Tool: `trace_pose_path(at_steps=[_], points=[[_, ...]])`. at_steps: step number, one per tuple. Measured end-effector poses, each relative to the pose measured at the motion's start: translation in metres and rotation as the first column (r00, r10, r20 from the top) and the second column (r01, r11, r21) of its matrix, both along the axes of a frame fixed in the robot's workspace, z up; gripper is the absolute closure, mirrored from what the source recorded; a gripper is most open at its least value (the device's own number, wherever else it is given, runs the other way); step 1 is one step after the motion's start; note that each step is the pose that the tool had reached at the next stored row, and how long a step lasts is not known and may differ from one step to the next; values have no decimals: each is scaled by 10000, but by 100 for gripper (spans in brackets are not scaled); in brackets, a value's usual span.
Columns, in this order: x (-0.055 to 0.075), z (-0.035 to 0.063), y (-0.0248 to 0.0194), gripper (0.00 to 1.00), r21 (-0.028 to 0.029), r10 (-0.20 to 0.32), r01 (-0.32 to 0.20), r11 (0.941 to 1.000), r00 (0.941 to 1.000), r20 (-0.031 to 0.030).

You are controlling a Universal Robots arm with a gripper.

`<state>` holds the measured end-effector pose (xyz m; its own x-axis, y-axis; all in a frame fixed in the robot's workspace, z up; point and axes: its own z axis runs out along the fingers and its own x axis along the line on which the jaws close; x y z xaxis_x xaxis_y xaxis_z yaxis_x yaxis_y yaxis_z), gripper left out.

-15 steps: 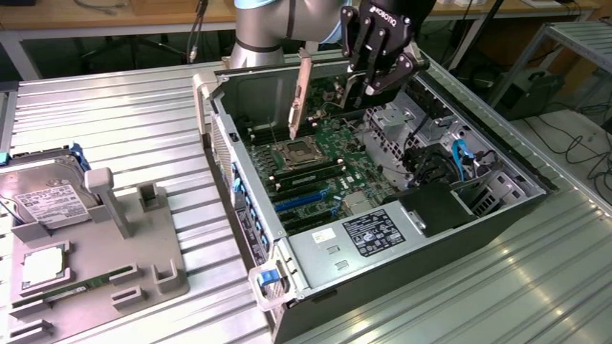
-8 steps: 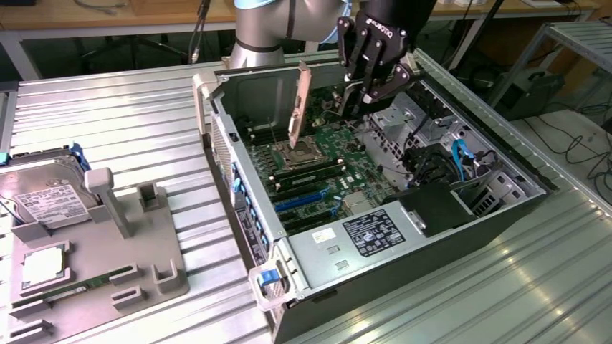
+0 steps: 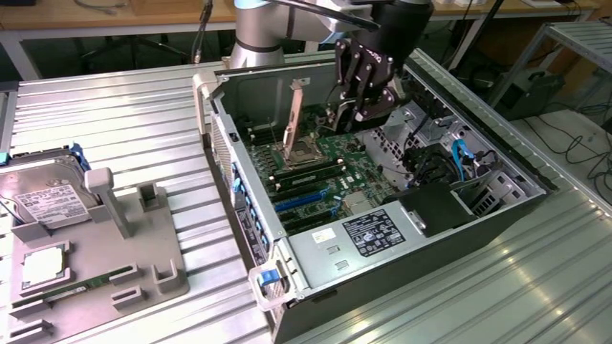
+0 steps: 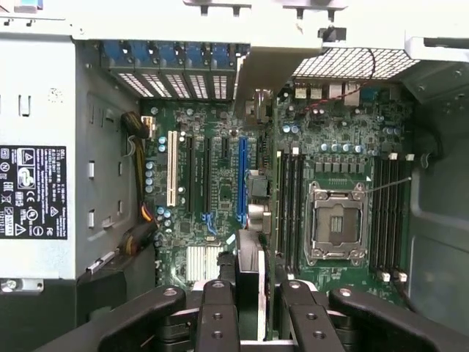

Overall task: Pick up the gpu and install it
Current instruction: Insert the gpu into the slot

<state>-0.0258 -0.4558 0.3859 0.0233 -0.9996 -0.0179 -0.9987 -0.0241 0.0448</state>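
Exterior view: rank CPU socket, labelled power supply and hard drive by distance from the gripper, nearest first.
1. CPU socket, on the motherboard by the gripper.
2. Power supply, at the case's near end.
3. Hard drive, on the grey tray, exterior view's left.

A ribbed metal table (image 3: 125, 122) carries an open computer case (image 3: 402, 287) and a grey parts tray (image 3: 143, 247).

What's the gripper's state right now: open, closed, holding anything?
Gripper: closed on the gpu, which it holds edge-on over the motherboard.
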Motion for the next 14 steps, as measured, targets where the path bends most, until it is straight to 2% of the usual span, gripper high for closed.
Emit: trace_pose_path(at_steps=[14], points=[[0,-107,0,72,-1,0,0,10000,10000,0]])
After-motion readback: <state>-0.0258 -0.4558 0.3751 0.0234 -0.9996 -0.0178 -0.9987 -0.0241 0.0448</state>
